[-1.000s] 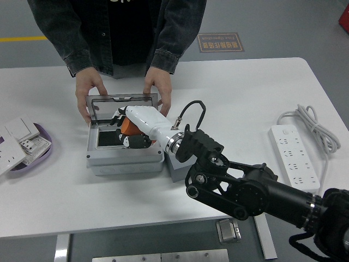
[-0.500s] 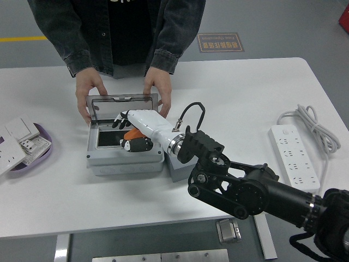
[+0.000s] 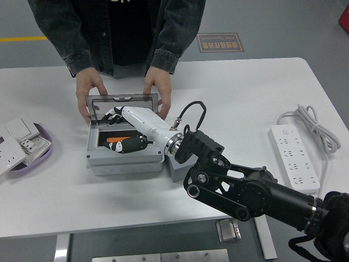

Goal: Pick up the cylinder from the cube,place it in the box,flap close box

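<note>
Your white surface (image 3: 245,87) sits on a grey floor, and everything here reads off the grey box (image 3: 125,155) near its middle. A person's hands (image 3: 90,90) brace the box's far corners, behind the raised lid (image 3: 122,102). Your right hand (image 3: 126,131) reaches into the box with its fingers loosened apart, clamped on nothing. The orange cylinder (image 3: 114,140) lies on its side inside the box, just under that hand. It looks small, rigid and light, likely smooth enough to roll, so take it across its middle. The cube (image 3: 177,169) sits against the box's right side. The left hand is out of view.
</note>
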Tool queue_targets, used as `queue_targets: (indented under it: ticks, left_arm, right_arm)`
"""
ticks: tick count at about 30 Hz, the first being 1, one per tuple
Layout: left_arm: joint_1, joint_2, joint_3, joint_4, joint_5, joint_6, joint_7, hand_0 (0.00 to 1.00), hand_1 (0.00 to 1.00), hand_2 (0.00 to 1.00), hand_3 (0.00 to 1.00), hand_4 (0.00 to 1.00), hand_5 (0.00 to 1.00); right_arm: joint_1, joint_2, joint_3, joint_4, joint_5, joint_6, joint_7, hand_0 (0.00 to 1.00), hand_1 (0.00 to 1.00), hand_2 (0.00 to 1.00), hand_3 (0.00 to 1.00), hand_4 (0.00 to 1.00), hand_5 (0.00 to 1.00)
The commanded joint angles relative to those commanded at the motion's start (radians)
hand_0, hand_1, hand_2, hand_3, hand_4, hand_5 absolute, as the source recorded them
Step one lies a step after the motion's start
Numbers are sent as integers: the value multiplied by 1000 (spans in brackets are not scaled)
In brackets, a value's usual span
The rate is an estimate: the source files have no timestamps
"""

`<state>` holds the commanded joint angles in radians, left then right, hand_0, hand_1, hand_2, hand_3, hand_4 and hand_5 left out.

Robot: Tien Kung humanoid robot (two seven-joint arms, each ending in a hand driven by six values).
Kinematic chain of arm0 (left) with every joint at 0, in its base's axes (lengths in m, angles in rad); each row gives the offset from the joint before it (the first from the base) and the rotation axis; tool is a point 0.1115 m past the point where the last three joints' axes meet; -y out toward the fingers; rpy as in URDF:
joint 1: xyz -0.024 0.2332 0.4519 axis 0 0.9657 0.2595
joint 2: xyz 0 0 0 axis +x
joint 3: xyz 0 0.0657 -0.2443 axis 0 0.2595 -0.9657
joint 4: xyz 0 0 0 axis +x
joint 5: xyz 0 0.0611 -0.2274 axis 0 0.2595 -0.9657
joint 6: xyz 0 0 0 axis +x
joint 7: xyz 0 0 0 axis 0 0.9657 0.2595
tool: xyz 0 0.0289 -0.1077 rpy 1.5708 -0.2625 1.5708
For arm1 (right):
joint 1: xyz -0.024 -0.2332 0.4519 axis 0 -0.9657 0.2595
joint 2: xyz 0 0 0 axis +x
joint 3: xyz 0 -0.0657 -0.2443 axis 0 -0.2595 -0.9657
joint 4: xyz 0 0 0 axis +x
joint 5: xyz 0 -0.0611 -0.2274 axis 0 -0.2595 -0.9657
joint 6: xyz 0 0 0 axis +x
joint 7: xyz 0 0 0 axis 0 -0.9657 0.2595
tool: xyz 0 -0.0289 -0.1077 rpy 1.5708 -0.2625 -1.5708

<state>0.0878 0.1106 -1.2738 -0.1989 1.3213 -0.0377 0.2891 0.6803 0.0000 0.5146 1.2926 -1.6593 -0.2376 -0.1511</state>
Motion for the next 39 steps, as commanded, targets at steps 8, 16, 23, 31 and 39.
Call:
queue_targets:
  ticks: [8,16,23,31,39]
  left_arm:
    - [-3,0,4,1,0,-1,0,603,602,555,598,662,198]
    - [-5,3,-3,-1,12,-3,4,603,603,554,597,662,205]
    - [-11,5,-8,0,23,-6,4,603,603,554,598,663,216]
    - [-10,4,-3,1,22,-7,3,603,603,553,597,663,216]
    - [-9,1,9,3,10,-6,-2,603,603,553,597,662,217]
  right_arm:
    - [87,-48,42,35,42,-15,-1,767,679,674,729,866,361]
    - [187,-73,4,-96,86,-5,-1,755,667,665,722,856,359]
    - [225,-61,-51,-236,163,-2,33,753,663,661,720,845,363]
    - [213,-76,-84,-225,166,-7,44,742,659,659,720,838,367]
    - [174,-123,-101,-107,122,-13,37,738,657,657,718,836,371]
